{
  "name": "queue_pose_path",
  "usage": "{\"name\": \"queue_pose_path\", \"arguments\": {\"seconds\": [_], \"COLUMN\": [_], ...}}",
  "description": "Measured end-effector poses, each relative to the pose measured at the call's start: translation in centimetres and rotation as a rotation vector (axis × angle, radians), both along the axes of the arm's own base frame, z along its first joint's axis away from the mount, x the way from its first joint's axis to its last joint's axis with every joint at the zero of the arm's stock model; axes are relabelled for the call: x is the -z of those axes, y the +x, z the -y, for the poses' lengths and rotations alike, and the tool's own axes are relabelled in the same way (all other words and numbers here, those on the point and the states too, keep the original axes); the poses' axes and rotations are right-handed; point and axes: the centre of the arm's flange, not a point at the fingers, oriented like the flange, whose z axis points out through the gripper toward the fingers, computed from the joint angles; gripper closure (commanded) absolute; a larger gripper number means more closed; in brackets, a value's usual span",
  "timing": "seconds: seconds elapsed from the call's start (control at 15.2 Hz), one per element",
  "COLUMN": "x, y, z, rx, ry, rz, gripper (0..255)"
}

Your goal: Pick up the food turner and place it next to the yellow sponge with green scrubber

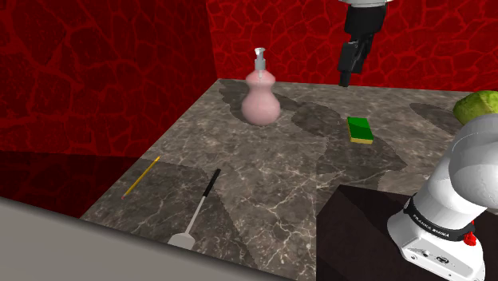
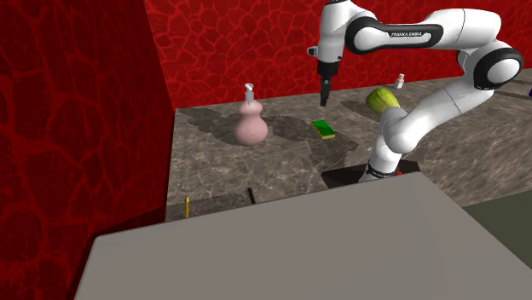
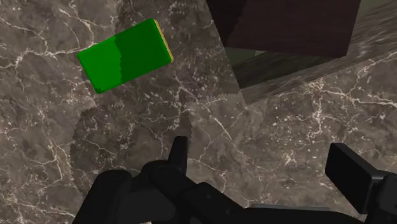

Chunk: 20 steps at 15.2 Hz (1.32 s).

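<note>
The food turner (image 1: 199, 206) lies on the marble counter near its front edge, black handle pointing away and silver blade toward the edge. In the second exterior view just the tip of the turner's handle (image 2: 251, 196) shows above a grey block. The sponge (image 1: 360, 129) (image 2: 324, 129) (image 3: 124, 54), green on top with a yellow underside, rests toward the back of the counter. My gripper (image 1: 347, 68) (image 2: 324, 92) (image 3: 261, 159) hangs high above the counter by the sponge, far from the turner. It is open, its fingers (image 3: 347, 167) wide apart with nothing between them.
A pink soap dispenser (image 1: 261, 96) (image 2: 251, 124) stands at the back. A thin yellow stick (image 1: 141, 176) (image 2: 187, 205) lies near the turner by the red wall. A green rounded object (image 1: 479, 104) (image 2: 384, 100) sits beyond the dark stand (image 1: 359, 231) (image 3: 286, 25).
</note>
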Motion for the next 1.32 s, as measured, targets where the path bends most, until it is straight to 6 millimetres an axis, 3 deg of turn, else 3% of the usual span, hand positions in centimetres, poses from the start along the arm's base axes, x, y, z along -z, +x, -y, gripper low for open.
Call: {"name": "queue_pose_path", "arguments": {"seconds": [0.07,0.26,0.73,1.32], "x": [0.0,0.9,4.6,9.1], "y": [0.0,-0.5,-1.7,0.1], "z": [0.0,-2.5,-10.7,-21.6], "rx": [0.0,0.055,0.25,0.507], "ry": [0.0,-0.001,-0.002,-0.003], "rz": [0.0,0.006,0.023,0.048], "gripper": [0,0,0,0]}}
